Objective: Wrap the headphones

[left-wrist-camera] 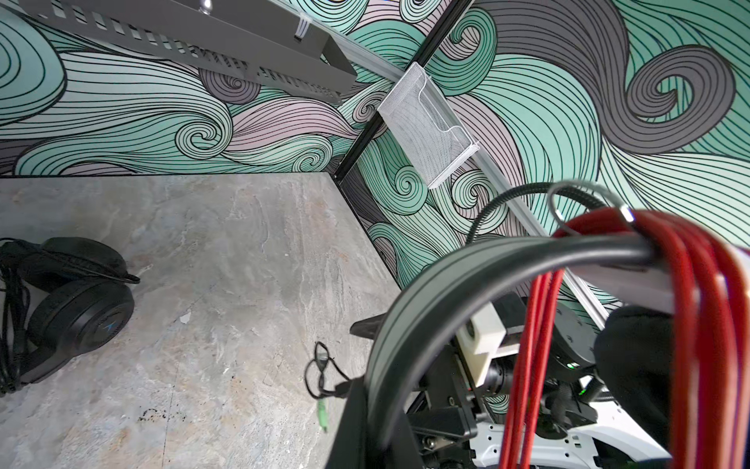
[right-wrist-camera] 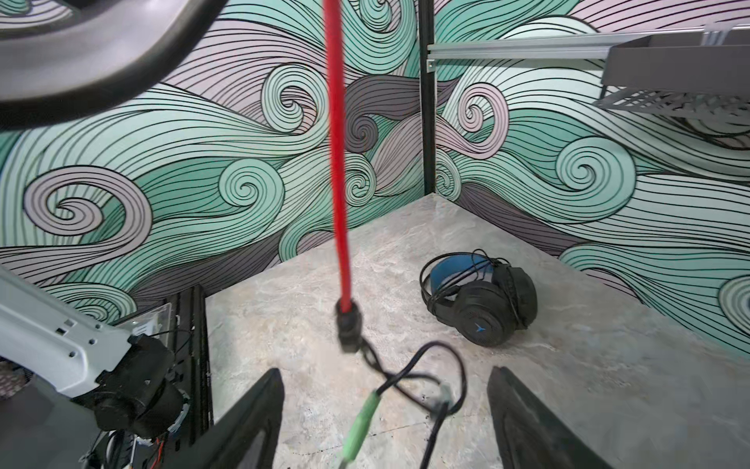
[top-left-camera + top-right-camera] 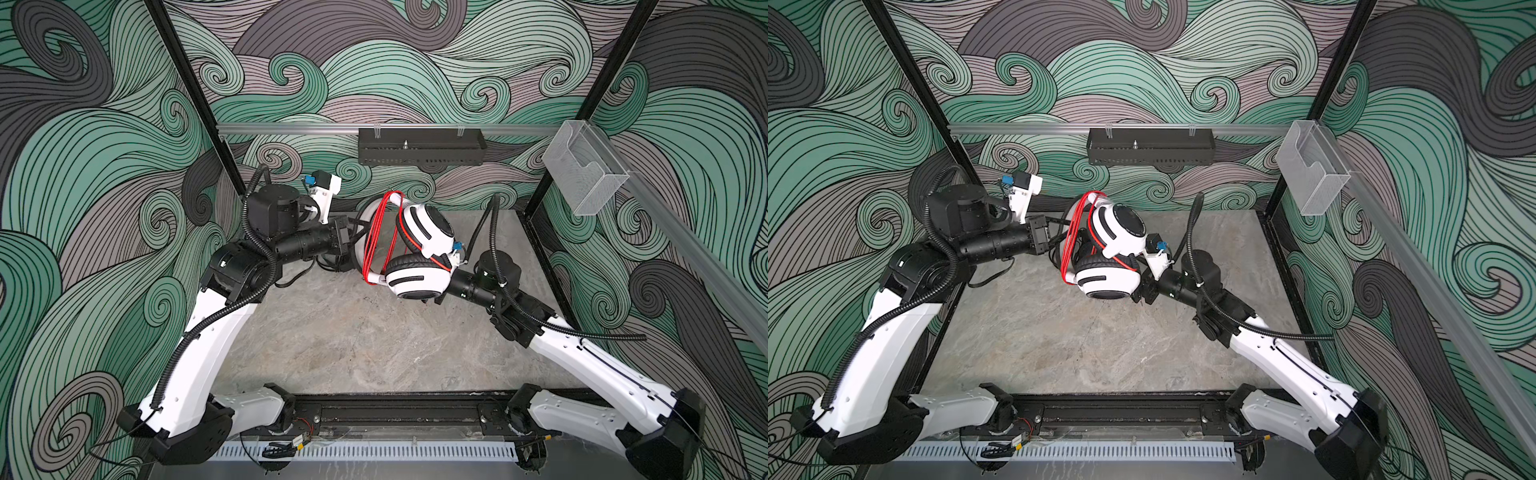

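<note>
As far as lettering goes, the one mark that shows is a small blue angular emblem [image 2: 481, 328] on the outer ear cup of the black headset [image 2: 485, 306]. Whether it includes letters cannot be told at this size. That headset lies on the table [image 3: 374, 353] near the back wall, with its black cable looped loosely over its blue-lined band. It cannot be picked out clearly in either top view.

The white-and-black headset [image 3: 428, 232] is held off the table, just above the middle of the frame in both top views. Its red cable [image 3: 374, 241] is wound in several turns across the headband. The left gripper [image 3: 356, 233] has its jaws pressed together on that headband from the left.

In both top views the right gripper is hidden under the lower ear cup. The right wrist view shows the right gripper [image 2: 385, 430] with its jaws spread wide. The red cable ends there in a black junction [image 2: 348, 325]. Thin black leads and a green plug [image 2: 363, 414] dangle from it, blurred, between the spread jaws. They appear to touch neither.
</note>
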`<move>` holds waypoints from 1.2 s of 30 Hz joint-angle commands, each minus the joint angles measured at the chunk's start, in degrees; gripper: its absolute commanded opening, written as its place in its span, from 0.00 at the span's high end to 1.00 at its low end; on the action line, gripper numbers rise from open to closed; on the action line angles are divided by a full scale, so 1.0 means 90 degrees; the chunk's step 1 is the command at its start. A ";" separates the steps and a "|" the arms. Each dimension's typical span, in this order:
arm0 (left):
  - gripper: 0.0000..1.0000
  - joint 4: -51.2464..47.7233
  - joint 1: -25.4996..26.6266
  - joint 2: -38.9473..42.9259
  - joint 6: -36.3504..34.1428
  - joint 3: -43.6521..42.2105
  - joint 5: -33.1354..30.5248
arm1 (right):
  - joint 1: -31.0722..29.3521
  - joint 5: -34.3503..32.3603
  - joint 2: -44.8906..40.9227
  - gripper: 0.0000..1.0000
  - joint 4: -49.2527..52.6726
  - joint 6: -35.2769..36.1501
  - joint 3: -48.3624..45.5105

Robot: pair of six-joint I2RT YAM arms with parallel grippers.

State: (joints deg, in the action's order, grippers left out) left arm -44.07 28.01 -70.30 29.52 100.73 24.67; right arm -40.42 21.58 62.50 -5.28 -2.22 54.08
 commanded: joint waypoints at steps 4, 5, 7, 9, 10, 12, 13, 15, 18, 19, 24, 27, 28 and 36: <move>1.00 0.0622 0.0082 0.0028 0.0421 0.0078 0.0168 | 0.0019 0.0751 0.0239 0.21 -0.0673 -0.0150 0.0270; 1.00 0.0634 0.0088 0.0030 0.0421 0.0070 0.0160 | 0.0019 0.0695 0.0255 0.22 -0.0659 -0.0108 0.0319; 1.00 0.0634 0.0097 0.0020 0.0436 0.0071 0.0150 | 0.0008 0.0273 0.0290 0.22 -0.0474 0.0010 0.0446; 1.00 0.0648 0.0096 0.0010 0.0456 0.0068 0.0140 | 0.0009 -0.0243 0.0283 0.22 -0.0396 0.0155 0.0493; 1.00 0.0666 0.0097 0.0000 0.0468 0.0068 0.0157 | 0.0009 -0.0323 0.0277 0.22 -0.0396 0.0219 0.0499; 1.00 0.0674 0.0091 -0.0014 0.0485 0.0087 0.0185 | 0.0008 -0.0370 0.0289 0.22 -0.0341 0.0273 0.0566; 1.00 0.0678 0.0101 -0.0030 0.0490 0.0097 0.0205 | 0.0006 -0.0336 0.0316 0.22 -0.0334 0.0280 0.0600; 1.00 0.0700 0.0102 -0.0035 0.0493 0.0097 0.0218 | 0.0003 -0.0251 0.0393 0.23 -0.0308 0.0238 0.0655; 1.00 0.0735 0.0120 -0.0065 0.0537 0.0107 0.0238 | -0.0010 -0.0155 0.0513 0.25 -0.0341 0.0161 0.0660; 1.00 0.0752 0.0120 -0.0070 0.0548 0.0107 0.0243 | -0.0020 -0.0147 0.0561 0.26 -0.0327 0.0165 0.0677; 1.00 0.0781 0.0140 -0.0040 0.0565 0.0114 0.0194 | -0.0037 0.0149 0.0699 0.56 -0.0188 0.0245 0.0680; 1.00 0.0749 0.0140 -0.0066 0.0558 0.0217 0.0151 | -0.0045 0.0267 0.0653 0.76 -0.0107 0.0232 0.0515; 1.00 0.0739 0.0140 -0.0079 0.0544 0.0256 0.0132 | -0.0047 0.0267 0.0612 0.78 -0.0107 0.0220 0.0420; 1.00 0.0761 0.0141 -0.0174 0.0549 0.0381 0.0178 | -0.0053 0.0490 0.0482 0.81 -0.0246 0.0106 -0.0150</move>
State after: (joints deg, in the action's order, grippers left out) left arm -41.91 28.97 -72.05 32.01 101.23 24.69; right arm -40.60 23.88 67.13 -6.20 -0.60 53.67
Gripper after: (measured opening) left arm 0.060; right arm 0.183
